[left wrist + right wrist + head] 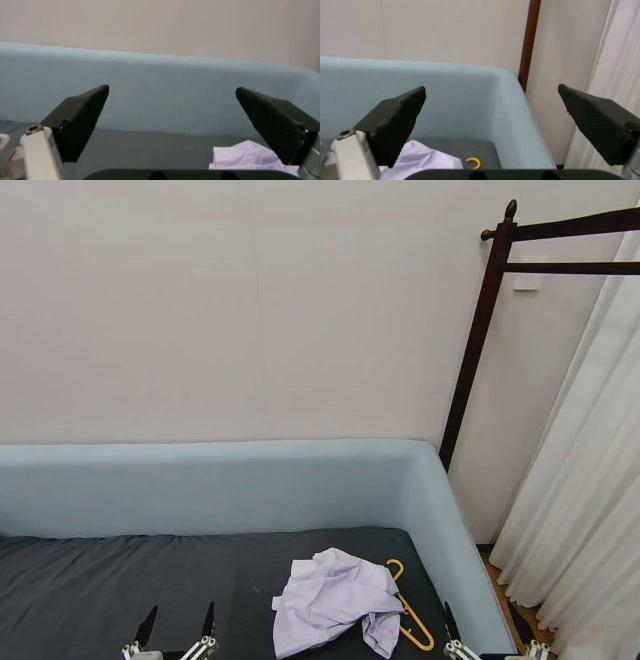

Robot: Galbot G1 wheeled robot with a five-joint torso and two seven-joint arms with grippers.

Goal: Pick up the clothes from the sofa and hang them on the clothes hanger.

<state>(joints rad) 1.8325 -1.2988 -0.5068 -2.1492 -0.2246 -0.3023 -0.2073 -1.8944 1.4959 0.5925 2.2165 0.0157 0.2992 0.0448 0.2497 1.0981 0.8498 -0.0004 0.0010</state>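
A crumpled lilac shirt lies on the sofa's dark grey seat, near its right end. An orange hanger lies against the shirt's right side. The dark wooden clothes rack stands behind the sofa's right corner. My left gripper hovers low at the front, left of the shirt, fingers open and nothing held. My right gripper sits at the lower right, over the sofa's right arm, also open. The left wrist view shows the shirt beyond the open fingers. In the right wrist view, shirt and hanger hook lie ahead.
The sofa's light blue backrest and right arm wall in the seat. A white curtain hangs right of the rack, close to the right arm. A plain wall rises behind. The rack's pole stands beside the curtain.
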